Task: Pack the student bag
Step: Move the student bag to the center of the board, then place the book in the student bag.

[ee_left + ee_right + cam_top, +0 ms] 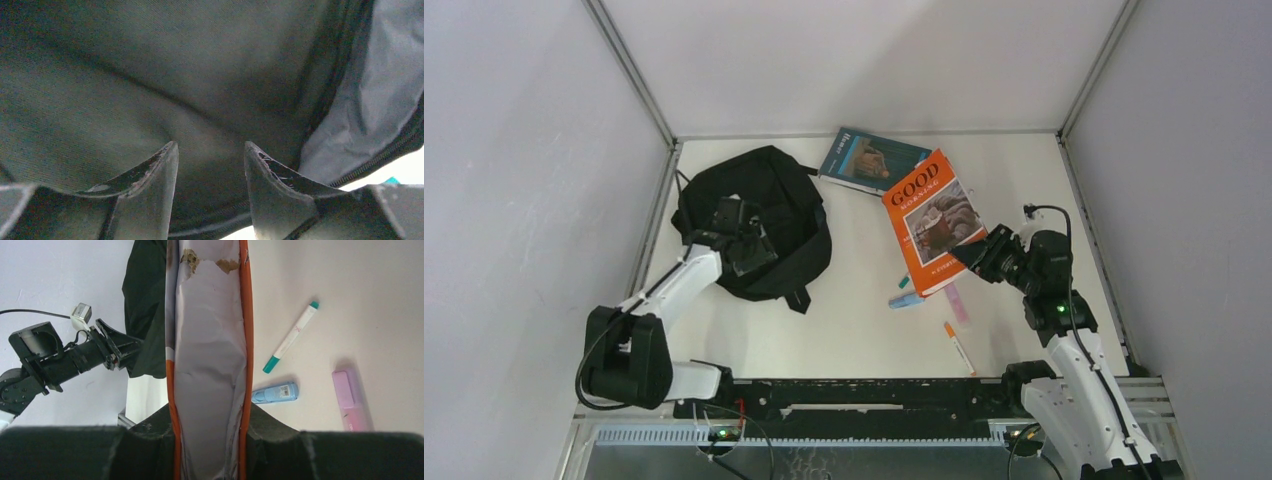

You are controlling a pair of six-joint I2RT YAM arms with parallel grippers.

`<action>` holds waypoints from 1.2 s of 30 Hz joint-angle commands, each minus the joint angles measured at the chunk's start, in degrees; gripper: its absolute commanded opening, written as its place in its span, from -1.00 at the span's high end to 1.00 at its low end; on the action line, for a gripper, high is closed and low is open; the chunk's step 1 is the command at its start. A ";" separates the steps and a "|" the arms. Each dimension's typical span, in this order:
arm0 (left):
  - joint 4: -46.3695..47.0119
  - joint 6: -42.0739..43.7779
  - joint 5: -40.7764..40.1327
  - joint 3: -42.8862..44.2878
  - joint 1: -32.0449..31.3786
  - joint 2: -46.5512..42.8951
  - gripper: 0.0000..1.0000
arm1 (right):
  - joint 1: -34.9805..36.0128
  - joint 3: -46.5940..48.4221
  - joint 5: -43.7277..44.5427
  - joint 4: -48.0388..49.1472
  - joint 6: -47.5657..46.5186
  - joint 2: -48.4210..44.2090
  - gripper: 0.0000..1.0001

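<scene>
The student bag [769,215], a black backpack, lies at the left of the table. My left gripper [742,240] hovers over its middle. In the left wrist view that gripper [210,152] is open, with black bag fabric [150,75] close behind its fingers and nothing pinched between them. A strip of grey lining [360,110] shows beside a zip at the right. My right gripper [980,256] is shut on the near corner of an orange book [932,218] titled GOOD MORNING. The book [207,355] stands edge-on between that gripper's [209,415] jaws, raised off the table.
A blue book [871,160] lies at the back, beside the bag. A teal marker [292,337], a light blue correction tape [275,392] and a pink highlighter [350,400] lie under the orange book's near edge. An orange pen [959,348] lies nearer the front edge.
</scene>
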 commanded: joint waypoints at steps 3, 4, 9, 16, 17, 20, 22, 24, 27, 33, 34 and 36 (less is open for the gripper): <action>3.33 0.31 -1.84 -0.62 -12.68 -2.55 -0.15 | -0.24 1.06 -1.50 5.11 -0.17 1.74 1.00; 2.45 0.79 -2.00 0.28 -14.36 -1.69 -0.15 | -0.23 1.06 -1.77 5.69 0.07 1.97 1.00; -1.42 4.74 -3.98 5.22 -20.80 2.96 -0.26 | -0.16 1.06 -2.51 6.71 0.79 2.40 1.00; -11.35 12.03 -14.47 15.11 -22.95 10.02 -0.46 | -0.16 1.06 -2.33 4.89 0.72 1.48 1.00; -12.74 12.12 -16.29 16.47 -22.95 11.21 -0.45 | -0.16 1.06 -2.13 4.58 0.67 1.30 1.00; -15.08 12.94 -17.02 17.75 -22.95 14.43 -0.43 | -0.16 1.06 -1.77 3.85 0.54 0.82 1.00; -15.71 13.65 -15.05 17.82 -22.95 16.66 -0.47 | -0.15 1.06 -1.60 3.62 0.59 0.62 1.00; -16.50 14.30 -11.45 18.27 -22.95 19.79 -0.49 | -0.16 1.06 -1.41 3.48 0.57 0.72 1.00; -15.03 12.59 -10.91 17.99 -22.90 24.10 -0.46 | -0.07 1.06 -1.53 3.92 0.58 1.28 1.00; -15.26 8.08 -19.08 20.17 -22.77 25.09 0.55 | 0.02 1.06 -2.12 4.77 0.81 2.18 1.00; -15.66 7.89 -20.21 20.51 -22.77 23.67 0.77 | 0.04 1.06 -1.98 4.57 0.70 2.11 1.00; -16.83 7.57 -22.08 22.11 -22.69 20.18 0.99 | 0.02 1.06 -1.61 4.13 0.51 2.01 1.00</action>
